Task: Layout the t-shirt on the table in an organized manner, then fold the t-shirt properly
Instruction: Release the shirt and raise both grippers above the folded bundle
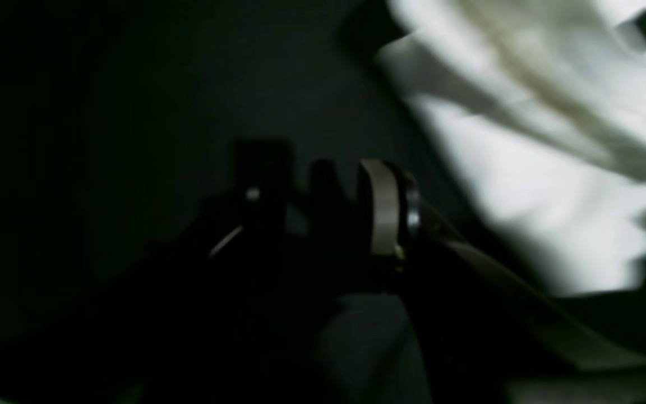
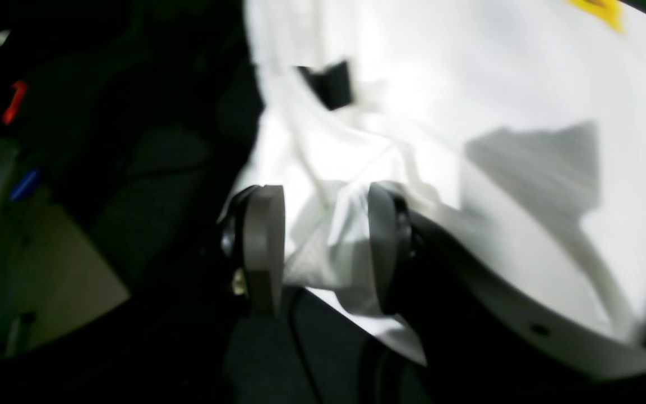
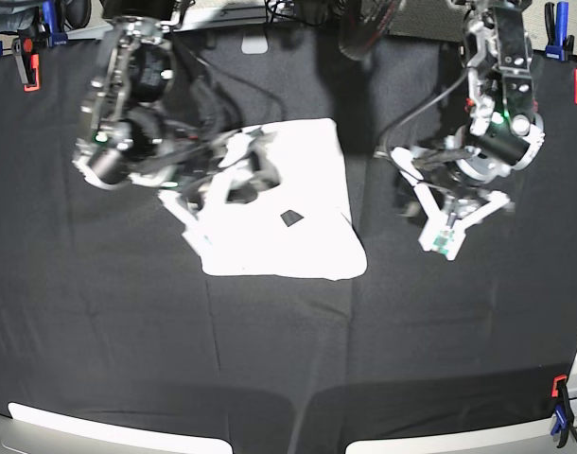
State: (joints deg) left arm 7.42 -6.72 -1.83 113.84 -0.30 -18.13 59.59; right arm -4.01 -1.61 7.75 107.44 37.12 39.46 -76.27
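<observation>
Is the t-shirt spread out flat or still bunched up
Partly spread: the t-shirt lies mostly flat on the table, but its edge is bunched between the fingers of the right gripper.

t-shirt [image 3: 288, 213]: white, rumpled, partly flat | table [image 3: 99, 312]: black cloth beneath

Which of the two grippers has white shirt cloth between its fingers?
The right gripper: a bunch of the white t-shirt sits between its grey fingers. The left gripper is apart from the shirt, over the black table cloth.
</observation>
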